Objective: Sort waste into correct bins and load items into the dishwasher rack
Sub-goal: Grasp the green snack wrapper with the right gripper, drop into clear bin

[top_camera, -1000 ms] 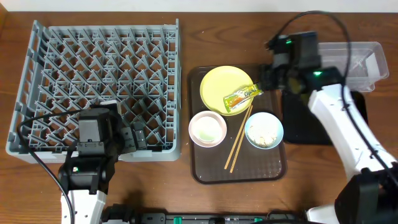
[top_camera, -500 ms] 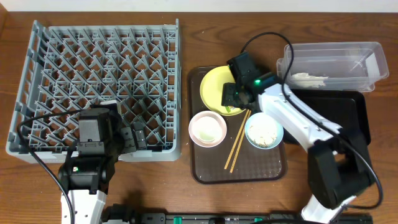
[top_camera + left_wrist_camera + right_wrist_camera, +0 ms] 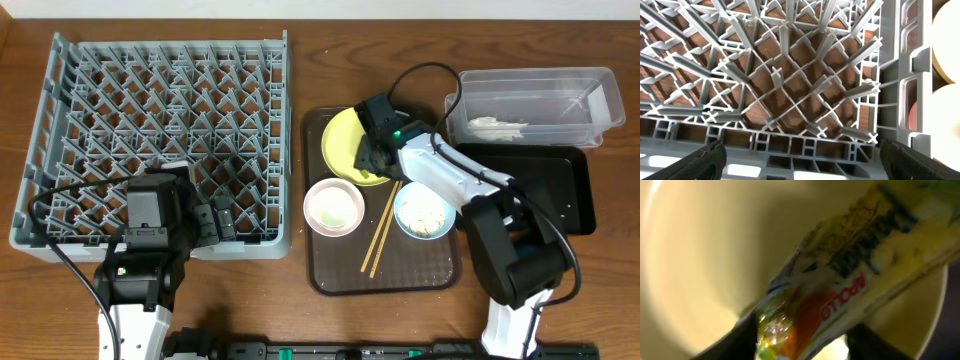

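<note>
My right gripper [image 3: 372, 158] is low over the round pale yellow plate [image 3: 343, 135] on the brown serving tray [image 3: 385, 272]. In the right wrist view its open fingers [image 3: 805, 340] straddle the green-and-orange snack wrapper [image 3: 840, 280], which lies on the plate [image 3: 700, 255]. A pinkish-white bowl [image 3: 334, 207], two wooden chopsticks [image 3: 383, 225] and a light blue bowl [image 3: 398, 212] with beige leftovers [image 3: 424, 212] are on the tray. A white scrap [image 3: 497, 125] lies in the clear tub [image 3: 530, 78]. My left gripper [image 3: 222, 218] is open and empty above the grey rack's [image 3: 160, 120] front edge [image 3: 800, 160]. The white cup is out of view.
The glossy black tray [image 3: 565, 195] sits in front of the clear tub at the far right. The rack fills the left half of the table. The right arm's cable loops over the tray's back edge.
My right arm swung left from the clear tub to the yellow plate and came down over the wrapper. The left arm has not moved.
</note>
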{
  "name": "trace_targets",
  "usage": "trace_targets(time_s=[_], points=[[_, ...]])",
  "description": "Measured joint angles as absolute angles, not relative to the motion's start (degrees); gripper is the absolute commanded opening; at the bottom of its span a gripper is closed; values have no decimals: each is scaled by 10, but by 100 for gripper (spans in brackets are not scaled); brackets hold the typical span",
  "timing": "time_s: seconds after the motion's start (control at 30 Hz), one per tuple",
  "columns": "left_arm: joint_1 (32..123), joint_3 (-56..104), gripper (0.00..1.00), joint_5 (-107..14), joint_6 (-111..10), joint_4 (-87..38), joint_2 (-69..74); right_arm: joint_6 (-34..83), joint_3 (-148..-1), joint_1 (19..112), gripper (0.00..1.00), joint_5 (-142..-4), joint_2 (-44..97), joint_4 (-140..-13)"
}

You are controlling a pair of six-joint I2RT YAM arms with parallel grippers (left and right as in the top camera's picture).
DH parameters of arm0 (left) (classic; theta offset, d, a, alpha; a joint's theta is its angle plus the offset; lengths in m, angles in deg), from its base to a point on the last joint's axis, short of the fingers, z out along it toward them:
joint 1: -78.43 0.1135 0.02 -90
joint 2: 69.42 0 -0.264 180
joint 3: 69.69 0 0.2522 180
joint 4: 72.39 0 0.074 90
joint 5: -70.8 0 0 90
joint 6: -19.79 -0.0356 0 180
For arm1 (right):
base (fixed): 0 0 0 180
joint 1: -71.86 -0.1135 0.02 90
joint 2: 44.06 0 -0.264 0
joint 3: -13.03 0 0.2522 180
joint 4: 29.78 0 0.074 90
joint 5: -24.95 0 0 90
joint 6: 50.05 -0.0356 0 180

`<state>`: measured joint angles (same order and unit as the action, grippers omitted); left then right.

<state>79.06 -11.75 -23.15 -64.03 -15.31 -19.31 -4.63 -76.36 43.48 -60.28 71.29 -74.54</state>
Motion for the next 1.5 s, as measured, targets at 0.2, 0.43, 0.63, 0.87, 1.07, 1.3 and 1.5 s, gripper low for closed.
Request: trace_targets(time_s=[0.2,0.43,0.63,0.87,1.07,1.3,1.5], points=[[791,-117,99,-231,-640,-153,-193,-50,-764,435,1,-603,714,-741],[791,-117,99,-231,-640,-153,-193,1,-762,446,1,-603,692,-743],[791,-117,99,-231,-640,-153,-193,52,-760,524,1,-594,555,-734],[791,-117,99,-231,-640,-153,-193,67,-766,660,1,-549,475,-711],[791,-117,99,-231,-640,-153,-193,63,-766,736,37,-541,509,-713],[791,-117,99,-231,-640,-153,-193,64,-766,766,51,-579,539,-695],[791,-117,99,-231,-640,-153,-193,134,-766,763,55,-678,530,-701]])
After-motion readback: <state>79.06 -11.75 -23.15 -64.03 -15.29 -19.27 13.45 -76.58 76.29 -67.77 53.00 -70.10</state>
